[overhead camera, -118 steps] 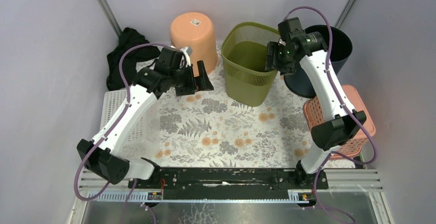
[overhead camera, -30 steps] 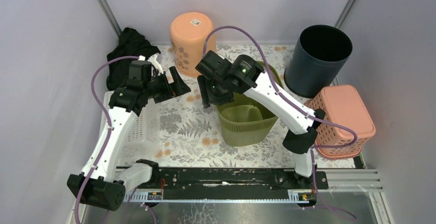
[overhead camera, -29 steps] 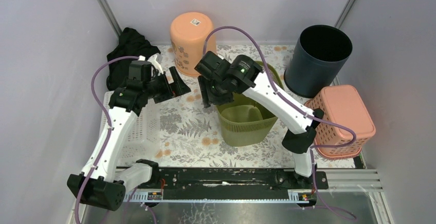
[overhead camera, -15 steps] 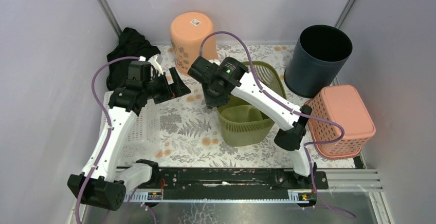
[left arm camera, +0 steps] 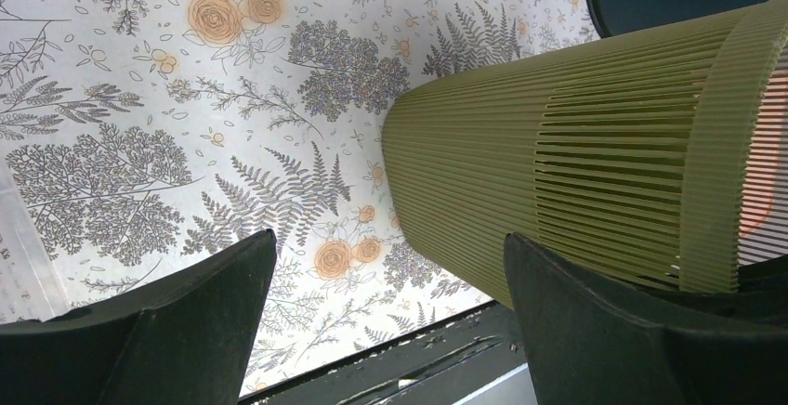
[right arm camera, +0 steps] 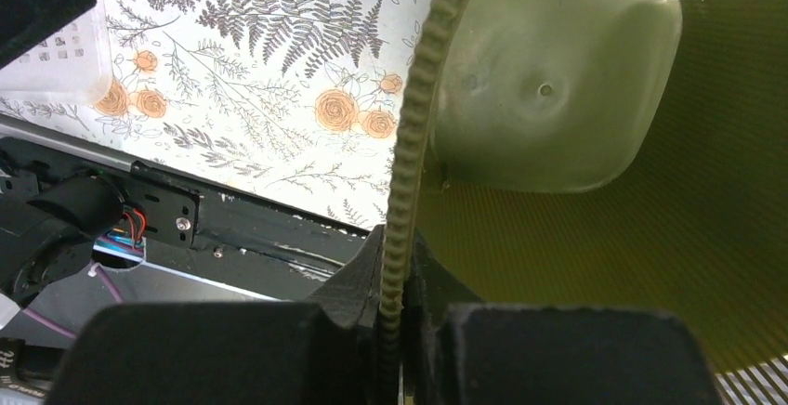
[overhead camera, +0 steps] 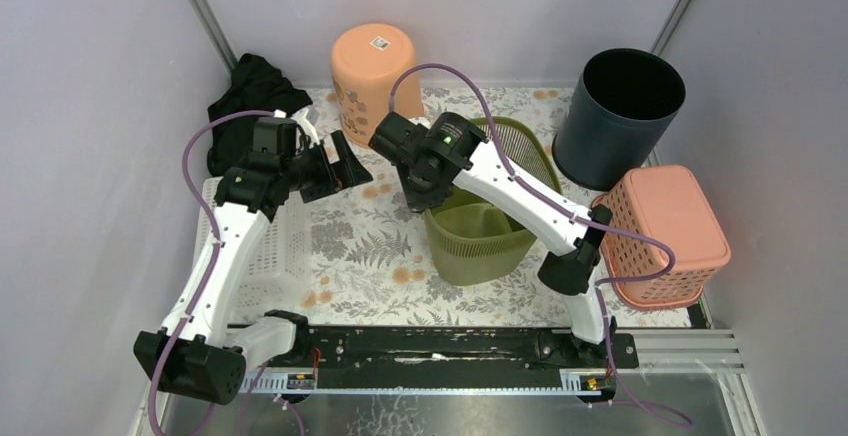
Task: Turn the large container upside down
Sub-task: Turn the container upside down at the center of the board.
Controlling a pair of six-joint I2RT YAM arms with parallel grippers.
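The large container [overhead camera: 480,246] is an olive-green slatted bin standing mouth up on the floral mat, near the middle. My right gripper [overhead camera: 420,199] is shut on its left rim. In the right wrist view the ribbed rim [right arm camera: 415,136] runs down between my right gripper's [right arm camera: 398,270] pinched fingers, with the bin's smooth inner floor [right arm camera: 548,80] beyond. My left gripper [overhead camera: 343,169] hangs open to the left of the bin, apart from it. The left wrist view shows the bin's slatted wall [left arm camera: 576,163] ahead of my left gripper's [left arm camera: 389,238] spread fingers, nothing between them.
An upside-down orange bucket [overhead camera: 375,68] stands at the back, a dark round bin [overhead camera: 620,106] at the back right. A pink basket [overhead camera: 665,231] lies bottom up on the right. Black cloth [overhead camera: 250,96] and a white tray [overhead camera: 262,251] are on the left.
My right gripper's jaws have closed onto the green bin's left rim and the arm has shifted far to the left. The left arm has moved a little to the left.
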